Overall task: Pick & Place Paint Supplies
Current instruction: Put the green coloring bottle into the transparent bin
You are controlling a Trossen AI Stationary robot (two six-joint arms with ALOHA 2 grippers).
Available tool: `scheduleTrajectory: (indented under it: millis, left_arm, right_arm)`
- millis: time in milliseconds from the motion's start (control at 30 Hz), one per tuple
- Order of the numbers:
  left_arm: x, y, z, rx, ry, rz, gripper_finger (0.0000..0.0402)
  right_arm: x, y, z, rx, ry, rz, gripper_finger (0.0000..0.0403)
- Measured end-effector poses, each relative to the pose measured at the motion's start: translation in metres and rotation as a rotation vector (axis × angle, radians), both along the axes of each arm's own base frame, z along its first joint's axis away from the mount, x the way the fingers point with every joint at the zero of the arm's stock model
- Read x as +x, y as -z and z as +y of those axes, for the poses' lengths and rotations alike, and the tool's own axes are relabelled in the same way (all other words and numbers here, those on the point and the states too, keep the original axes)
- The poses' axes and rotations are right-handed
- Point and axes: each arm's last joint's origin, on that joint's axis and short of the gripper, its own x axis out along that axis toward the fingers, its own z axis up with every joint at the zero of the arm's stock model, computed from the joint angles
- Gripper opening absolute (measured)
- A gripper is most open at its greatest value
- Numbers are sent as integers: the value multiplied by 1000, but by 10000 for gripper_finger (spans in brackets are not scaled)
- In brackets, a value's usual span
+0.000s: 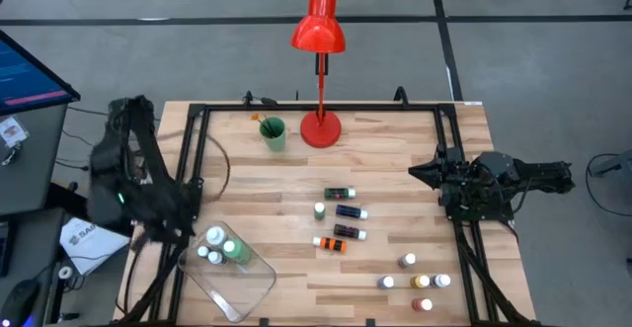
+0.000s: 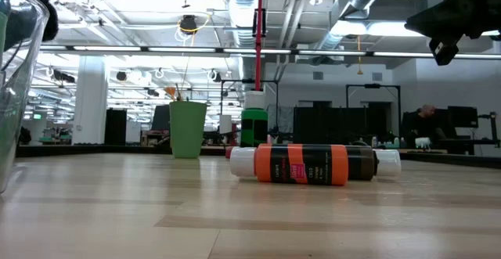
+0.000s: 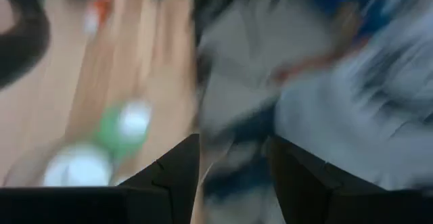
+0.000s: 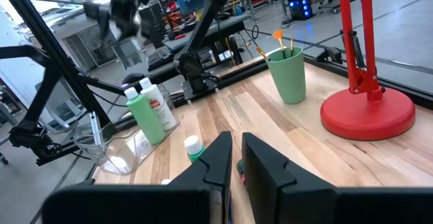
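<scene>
Left gripper (image 3: 233,176): fingers spread apart with a plain gap between them, nothing pinched, hanging above the table's left edge just beside the clear tray (image 1: 247,286). Arm (image 1: 133,184) folded over that edge, elbow high, dark links bunched together, wrist view smeared.

Right gripper (image 4: 233,158): fingers nearly pressed together, only a slit between, empty, raised off the wood at the right edge, well away from the clear tray. Right arm (image 1: 499,181) stretched in level from the right, pointing across the table toward the tray.

In the clear tray, at its far end: a large green bottle (image 1: 235,251) and white-capped bottles (image 1: 214,236), standing upright. Right of the tray, mid-table: a loose cluster of small bottles lying on their sides, among them a green one (image 1: 339,193), a blue one (image 1: 351,211), an orange one (image 1: 332,244), plus one standing upright (image 1: 320,209). Farther right of the tray, near the front edge: a second group of small bottles standing (image 1: 415,281).

Beyond the tray, at the back: green cup (image 1: 274,133) holding brushes (image 4: 280,40), with the red lamp (image 1: 320,127) just beside it.
</scene>
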Motion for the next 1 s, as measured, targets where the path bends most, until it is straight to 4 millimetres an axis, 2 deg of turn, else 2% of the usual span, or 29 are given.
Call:
scheduleTrajectory:
  millis: [100, 233, 333, 433, 600, 733, 867, 1000]
  left_arm:
    - [0, -26, 20, -50, -189, -239, 163]
    - [2, -51, 33, 171, -388, -520, 165]
    - [5, -66, 37, 359, -495, -613, 175]
    - [10, -74, 37, 470, -576, -636, 193]
    - [29, -71, 29, 601, -663, -607, 237]
    - [54, -66, 20, 652, -674, -597, 270]
    - [91, -56, 17, 650, -632, -576, 281]
    - [139, -37, 28, 597, -525, -506, 280]
  right_arm:
    - [0, 0, 0, 0, 0, 0, 33]
    - [0, 0, 0, 0, 0, 0, 34]
    - [0, 0, 0, 0, 0, 0, 32]
    - [0, 0, 0, 0, 0, 0, 32]
    - [0, 0, 0, 0, 0, 0, 33]
    - [0, 0, 0, 0, 0, 0, 31]
    - [0, 0, 0, 0, 0, 0, 32]
    - [0, 0, 0, 0, 0, 0, 33]
